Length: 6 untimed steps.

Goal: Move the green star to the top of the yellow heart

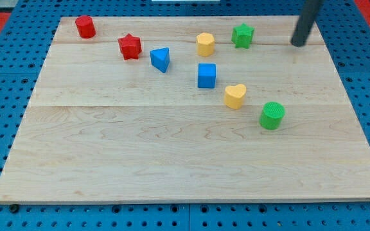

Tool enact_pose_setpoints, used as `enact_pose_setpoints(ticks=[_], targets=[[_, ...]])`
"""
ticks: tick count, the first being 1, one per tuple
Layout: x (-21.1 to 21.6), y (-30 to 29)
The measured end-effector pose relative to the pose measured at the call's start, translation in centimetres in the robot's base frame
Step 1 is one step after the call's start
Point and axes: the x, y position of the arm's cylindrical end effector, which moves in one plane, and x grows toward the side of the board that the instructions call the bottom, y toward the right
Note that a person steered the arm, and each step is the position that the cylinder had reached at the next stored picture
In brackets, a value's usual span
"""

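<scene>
Camera view: our rod comes down from the view's top right, upper part cut off by the frame; my tip (298,43) rests on the wooden board (172,160), right of the green star (242,35), apart from it. No jaws on this rig. Yellow heart (235,96) sits lower, btwn blue cube (206,75) & green cylinder (272,115). We read no writing anywhere.

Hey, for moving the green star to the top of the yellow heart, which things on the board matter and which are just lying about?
Part of the job:
green star
yellow heart
my tip, to the view's right of the star

Just lying about:
red cylinder
red star
blue triangle
yellow hexagon
blue cube
green cylinder
</scene>
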Motion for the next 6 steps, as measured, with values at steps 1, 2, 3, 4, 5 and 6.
enact_pose_setpoints(ticks=[1,2,3,4,5,6], targets=[[-6.2,-3.9],[-5.4,-9.7],[2.4,-9.5],[6.8,-7.5],[4.4,-12.8],[5.0,-15.2]])
